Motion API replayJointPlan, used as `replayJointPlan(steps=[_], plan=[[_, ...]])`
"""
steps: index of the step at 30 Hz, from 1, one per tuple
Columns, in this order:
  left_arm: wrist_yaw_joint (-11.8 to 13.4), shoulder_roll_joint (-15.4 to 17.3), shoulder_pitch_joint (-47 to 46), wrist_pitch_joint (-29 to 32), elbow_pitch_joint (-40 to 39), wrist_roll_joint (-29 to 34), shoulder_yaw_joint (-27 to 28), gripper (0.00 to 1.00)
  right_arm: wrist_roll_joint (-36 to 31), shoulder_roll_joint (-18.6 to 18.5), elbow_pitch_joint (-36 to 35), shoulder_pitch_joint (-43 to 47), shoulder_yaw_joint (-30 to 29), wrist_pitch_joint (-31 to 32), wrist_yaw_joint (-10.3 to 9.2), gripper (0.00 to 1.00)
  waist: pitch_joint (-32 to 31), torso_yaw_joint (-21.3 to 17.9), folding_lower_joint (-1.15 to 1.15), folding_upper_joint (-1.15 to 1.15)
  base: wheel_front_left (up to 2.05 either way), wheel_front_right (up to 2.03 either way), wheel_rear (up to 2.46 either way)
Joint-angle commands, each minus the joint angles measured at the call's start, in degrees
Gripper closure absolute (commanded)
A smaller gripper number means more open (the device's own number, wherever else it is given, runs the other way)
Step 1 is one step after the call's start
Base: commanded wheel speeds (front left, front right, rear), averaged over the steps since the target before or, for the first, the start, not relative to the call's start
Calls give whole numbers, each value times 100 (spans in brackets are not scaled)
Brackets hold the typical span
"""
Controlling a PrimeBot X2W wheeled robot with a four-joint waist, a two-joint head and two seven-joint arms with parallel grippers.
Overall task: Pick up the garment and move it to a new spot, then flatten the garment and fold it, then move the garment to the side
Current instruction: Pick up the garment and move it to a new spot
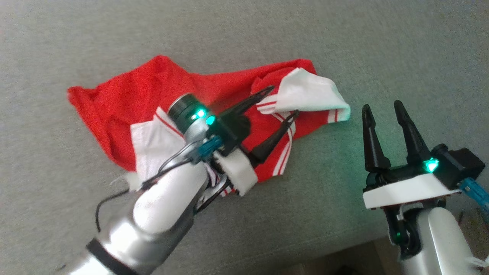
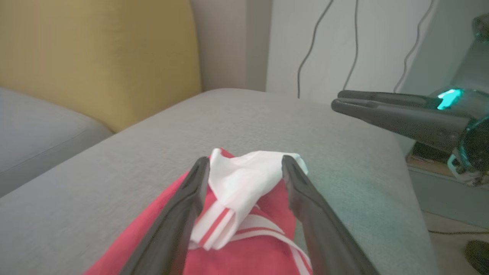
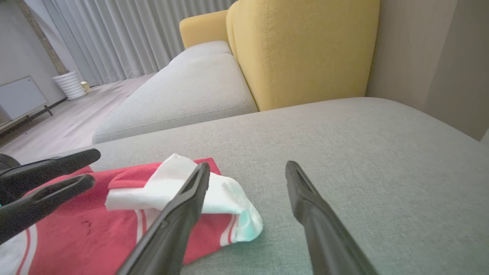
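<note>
Red knit fabric with white sleeves: the red shirt (image 1: 133, 91) lies crumpled on the grey sofa cushion (image 1: 382, 46), spread from the centre of the head view out toward 10 o'clock. One white sleeve (image 1: 305, 95), edged with two thin red stripes, is folded over the body of the shirt at about 1 o'clock from centre. A second white panel with the same striping lies at 7 o'clock, partly under the left forearm. Those stripes are the markings that can be made out on the cloth.

Left hand (image 1: 284, 100): it enters from 7 o'clock and reaches over the shirt. Its fingers stand apart. In the left wrist view the folded sleeve (image 2: 244, 175) sits between the two fingers of the left hand (image 2: 245, 159), and no pinch on it can be seen.

Right hand (image 1: 382, 105): it hangs at 4 o'clock, over bare cushion just beside the sleeve's outer end, clear of the cloth. Its fingers are spread wide with nothing between them. The right wrist view confirms this, with the right hand (image 3: 248, 165) over grey upholstery and the sleeve (image 3: 229, 198) at its 9 o'clock.

Surroundings: a yellow backrest (image 3: 305, 53) stands at 12 o'clock beyond the cushion, and pale curtains (image 3: 126, 34) hang at 11 o'clock. Dark cables (image 2: 317, 42) run down a white wall.
</note>
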Motion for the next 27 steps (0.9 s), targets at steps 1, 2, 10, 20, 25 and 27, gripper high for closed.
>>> replayJointPlan(steps=[1, 2, 10, 20, 25, 27], plan=[[122, 170, 119, -103, -283, -28, 250, 0, -56, -29, -162, -70, 107, 29, 44, 0, -256, 252, 0, 0, 0, 0, 0], [226, 247, 239, -138, -368, -68, 346, 0, -84, -29, -165, -69, 106, 56, 44, 0, -308, 317, 0, 0, 0, 0, 0], [1139, 804, 1254, -278, -1218, -484, 1528, 0, -286, -29, -193, 48, -62, 245, 44, 0, -746, 952, 0, 0, 0, 0, 0], [1634, 1107, 2423, -283, -1898, -646, 3020, 0, -532, -29, -240, 183, -167, 442, 44, 0, -1123, 1577, 0, 0, 0, 0, 0], [1562, 1114, 2891, -283, -1985, -635, 3403, 0, -600, -29, -207, 285, -163, 488, 44, 0, -1357, 1666, 0, 0, 0, 0, 0], [1504, 1092, 3050, -283, -1982, -626, 3458, 0, -613, -29, -181, 350, -155, 512, 44, 0, -1466, 1668, 0, 0, 0, 0, 0]])
